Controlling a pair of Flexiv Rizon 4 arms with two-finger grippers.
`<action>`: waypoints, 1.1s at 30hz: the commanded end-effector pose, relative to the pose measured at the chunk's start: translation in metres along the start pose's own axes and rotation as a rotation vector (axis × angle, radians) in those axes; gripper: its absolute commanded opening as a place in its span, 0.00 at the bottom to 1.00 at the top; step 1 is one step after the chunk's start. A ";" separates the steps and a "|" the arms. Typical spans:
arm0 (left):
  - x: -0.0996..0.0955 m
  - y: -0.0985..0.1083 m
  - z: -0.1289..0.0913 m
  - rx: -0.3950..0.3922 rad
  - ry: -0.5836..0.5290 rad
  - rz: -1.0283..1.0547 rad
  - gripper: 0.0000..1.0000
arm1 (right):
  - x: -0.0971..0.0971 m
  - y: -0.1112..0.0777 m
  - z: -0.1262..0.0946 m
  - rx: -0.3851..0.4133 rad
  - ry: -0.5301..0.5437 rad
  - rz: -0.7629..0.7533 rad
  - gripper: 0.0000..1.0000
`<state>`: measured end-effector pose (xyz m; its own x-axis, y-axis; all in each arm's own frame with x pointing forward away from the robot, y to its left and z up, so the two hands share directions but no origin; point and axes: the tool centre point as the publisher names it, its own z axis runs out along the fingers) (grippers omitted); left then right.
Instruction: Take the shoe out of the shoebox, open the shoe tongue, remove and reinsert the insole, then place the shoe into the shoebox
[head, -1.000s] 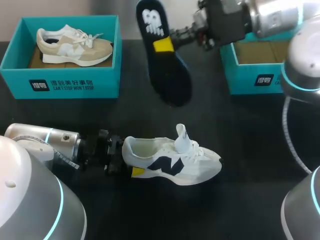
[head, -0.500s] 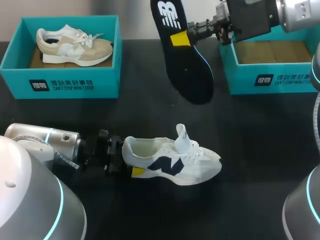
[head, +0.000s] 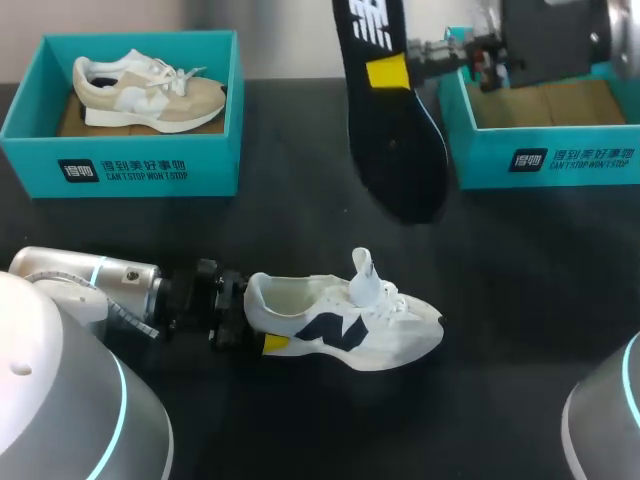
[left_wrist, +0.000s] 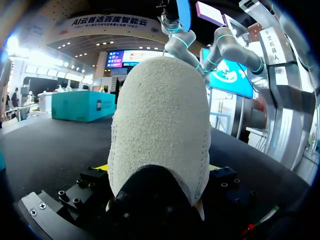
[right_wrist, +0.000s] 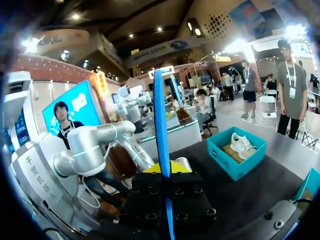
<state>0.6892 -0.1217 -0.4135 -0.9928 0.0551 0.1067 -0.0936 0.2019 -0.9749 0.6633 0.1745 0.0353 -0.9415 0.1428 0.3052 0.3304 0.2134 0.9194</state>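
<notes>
Moved in the last second: the insole (head: 390, 130) and the right gripper (head: 392, 72) carrying it have travelled rightward and farther off, toward the right shoebox (head: 540, 155); the white shoe (head: 350, 325) and the left gripper (head: 262, 322) lie where they did. Shoes, two: the white shoe, knit-textured with a dark side emblem, on its sole on the near middle of the table (head: 520, 260), toe to the right, tongue standing up; a beige shoe (head: 150, 90), laced, lying in the left shoebox (head: 120, 170) at far left. Shoeboxes, two: both teal, rectangular, open-topped, brown cardboard floors; the right one at far right. Insole, one: dark, flat, long and rounded at the end, white emblem on its face, blue edge; held in the air between the two boxes, well apart from the white shoe, its rounded end hanging toward the near side. Arms, two: the left arm comes in low from the near left, stretched level along the table, its fingers clamped on the white shoe's rough fabric heel from both sides; the right arm comes in from the far right, also level, its yellow-tipped fingers pinched together on the insole near its upper end.
</notes>
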 end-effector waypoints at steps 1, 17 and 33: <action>0.000 0.000 0.001 -0.002 0.000 0.000 0.00 | 0.003 -0.029 -0.015 -0.074 0.015 -0.003 0.00; 0.000 0.000 0.001 -0.002 0.000 0.000 0.00 | 0.024 -0.044 -0.027 -0.166 0.060 0.029 0.00; 0.000 0.000 0.001 -0.002 0.000 0.000 0.00 | 0.053 -0.053 -0.052 -0.163 0.067 0.072 0.00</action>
<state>0.6892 -0.1217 -0.4135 -0.9928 0.0551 0.1067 -0.0935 0.2020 -0.9749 0.6005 0.1301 0.0160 -0.9198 0.0802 0.3840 0.3885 0.0499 0.9201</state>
